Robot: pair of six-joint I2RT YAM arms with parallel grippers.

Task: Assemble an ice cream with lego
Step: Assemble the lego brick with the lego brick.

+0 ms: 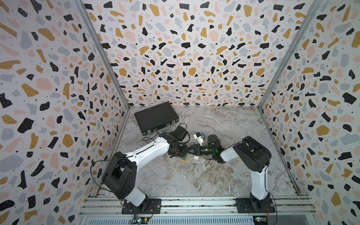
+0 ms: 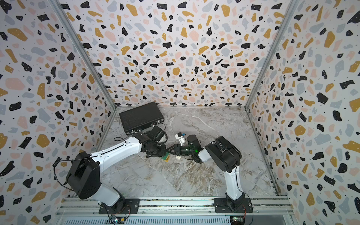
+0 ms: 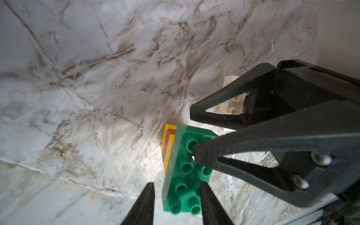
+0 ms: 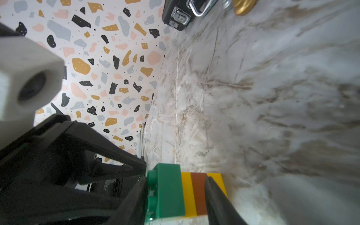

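The partly built ice cream is a green lego brick (image 3: pixel 185 175) on a yellow-brown-yellow stick (image 3: pixel 167 144). In both top views it is a small stack (image 1: pixel 184 158) (image 2: pixel 166 158) on the marble between the two arms. My left gripper (image 3: pixel 176 184) reaches down over it, with its fingers part open just above the green brick's near end. My right gripper (image 4: pixel 175 179) comes in level from the side and stands open. One of its fingers lies against the green brick's (image 4: pixel 167 189) studs and the other crosses the stick (image 4: pixel 194 192). A white lego brick (image 1: pixel 196 157) (image 3: pixel 228 82) lies loose just beside the stack.
A shut black briefcase (image 1: pixel 155 116) (image 4: pixel 175 17) lies at the back left by the wall. A brass-coloured knob (image 4: pixel 243 5) sits near its handle. The terrazzo-patterned walls close in the marble floor (image 1: pixel 204 175) on three sides. The arms' rail runs along the front.
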